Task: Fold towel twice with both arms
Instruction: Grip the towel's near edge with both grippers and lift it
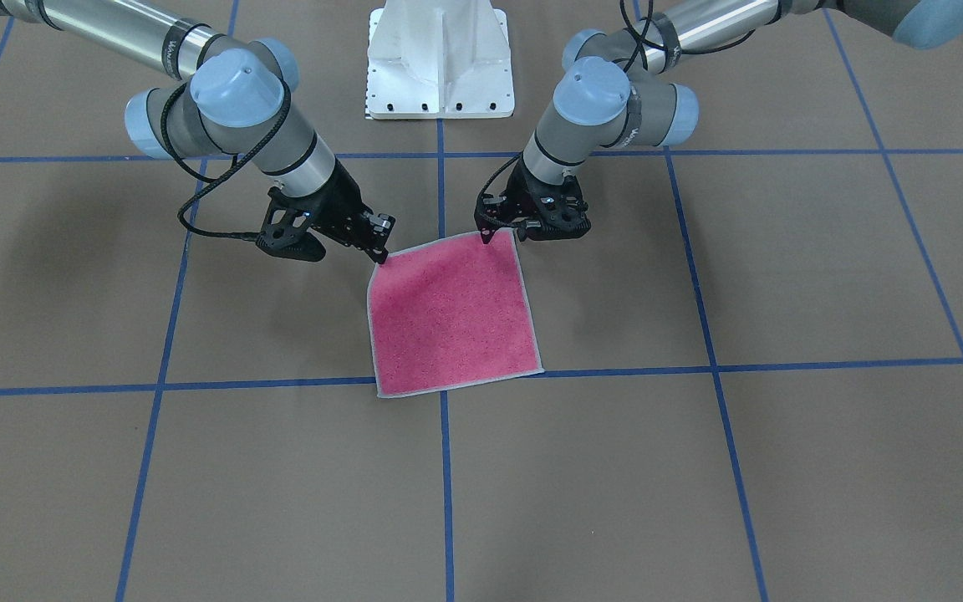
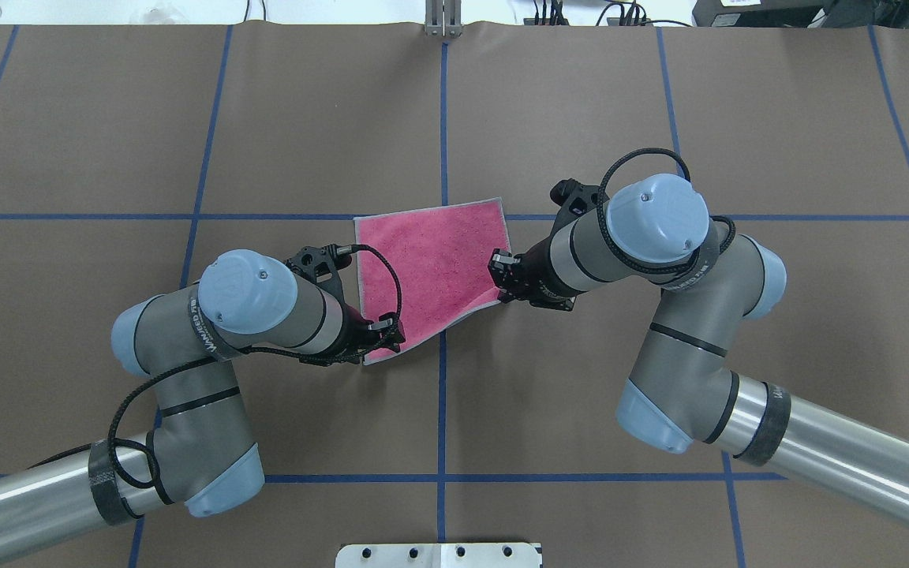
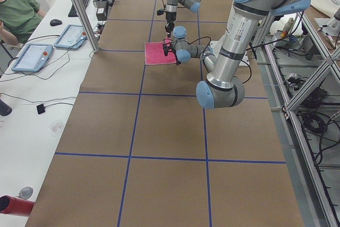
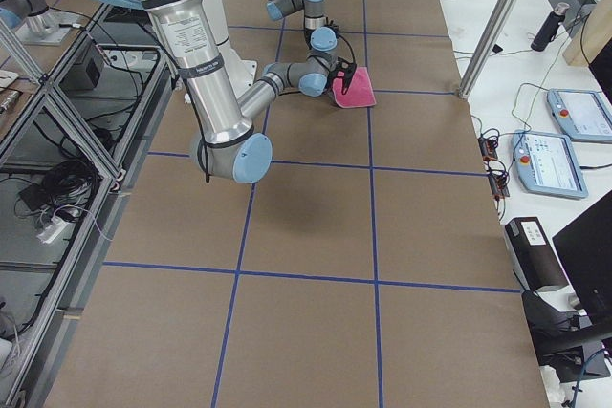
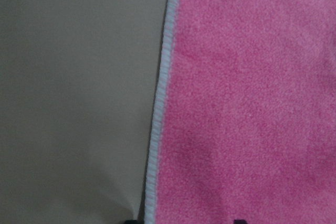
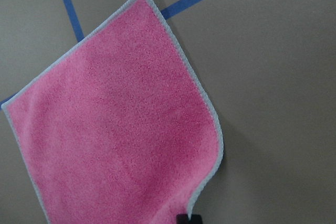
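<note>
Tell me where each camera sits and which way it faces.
Front-facing: across the table, looking down at the towel; left arm, right arm, white base show.
Overhead: behind the robot, looking forward and down; both arms, left gripper, right gripper.
Exterior left: table's end, left arm near.
Exterior right: opposite end, right arm near.
Left wrist: close on the towel's edge; fingertips barely show.
Right wrist: over the towel's corner; both fingertips show, closed together.
Front-facing and overhead share the towel, mirrored.

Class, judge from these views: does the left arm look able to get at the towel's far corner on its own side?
Probably yes. The left hand is at the towel's near corner on that side, nothing stands along that edge, and the right hand is across the towel, out of its path.
</note>
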You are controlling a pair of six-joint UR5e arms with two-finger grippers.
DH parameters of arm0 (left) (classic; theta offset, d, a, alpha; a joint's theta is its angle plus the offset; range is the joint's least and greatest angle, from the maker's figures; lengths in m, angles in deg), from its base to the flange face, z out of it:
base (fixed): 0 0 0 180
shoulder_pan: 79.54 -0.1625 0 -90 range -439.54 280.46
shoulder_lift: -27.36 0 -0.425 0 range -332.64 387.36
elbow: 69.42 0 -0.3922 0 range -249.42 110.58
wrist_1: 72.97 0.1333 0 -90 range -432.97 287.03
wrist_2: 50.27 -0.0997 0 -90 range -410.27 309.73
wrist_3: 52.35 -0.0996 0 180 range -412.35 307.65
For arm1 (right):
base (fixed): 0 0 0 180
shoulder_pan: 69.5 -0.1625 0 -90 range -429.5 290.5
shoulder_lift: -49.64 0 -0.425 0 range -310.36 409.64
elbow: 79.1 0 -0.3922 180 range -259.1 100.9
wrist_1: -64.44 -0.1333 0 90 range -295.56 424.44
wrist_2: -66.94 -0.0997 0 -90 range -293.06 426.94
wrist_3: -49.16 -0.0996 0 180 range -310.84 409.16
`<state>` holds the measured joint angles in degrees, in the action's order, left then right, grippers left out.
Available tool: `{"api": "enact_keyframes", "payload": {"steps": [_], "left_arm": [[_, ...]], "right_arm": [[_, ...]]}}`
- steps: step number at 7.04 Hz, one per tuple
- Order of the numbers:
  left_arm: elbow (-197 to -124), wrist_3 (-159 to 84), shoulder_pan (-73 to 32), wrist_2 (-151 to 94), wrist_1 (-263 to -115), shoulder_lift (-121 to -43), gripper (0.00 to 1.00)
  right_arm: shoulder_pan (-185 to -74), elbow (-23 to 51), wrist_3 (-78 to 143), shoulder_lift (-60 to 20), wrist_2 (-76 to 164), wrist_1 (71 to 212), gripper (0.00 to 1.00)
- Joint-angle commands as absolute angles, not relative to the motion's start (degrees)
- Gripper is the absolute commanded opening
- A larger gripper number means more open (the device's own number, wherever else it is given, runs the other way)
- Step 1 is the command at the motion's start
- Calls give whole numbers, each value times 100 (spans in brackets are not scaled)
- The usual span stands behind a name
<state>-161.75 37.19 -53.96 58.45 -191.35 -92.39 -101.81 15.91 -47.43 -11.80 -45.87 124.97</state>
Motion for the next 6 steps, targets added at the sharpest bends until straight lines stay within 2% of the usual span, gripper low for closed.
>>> {"api": "enact_keyframes", "payload": {"steps": [1,4,6], "left_arm": [[-16162,3730,-5405,5854,-19135,-9313,59],[-16126,3774,-5396,5845,-19127,-9375,50],[-16126,3862,-5405,5845,-19127,-9375,35]], "right_arm": [[-10193,1591,-4743,-1180,-4600,12500,0],[-10202,1591,-4743,-1189,-4626,12491,0],[-10220,1600,-4743,-1197,-4661,12491,0]]}}
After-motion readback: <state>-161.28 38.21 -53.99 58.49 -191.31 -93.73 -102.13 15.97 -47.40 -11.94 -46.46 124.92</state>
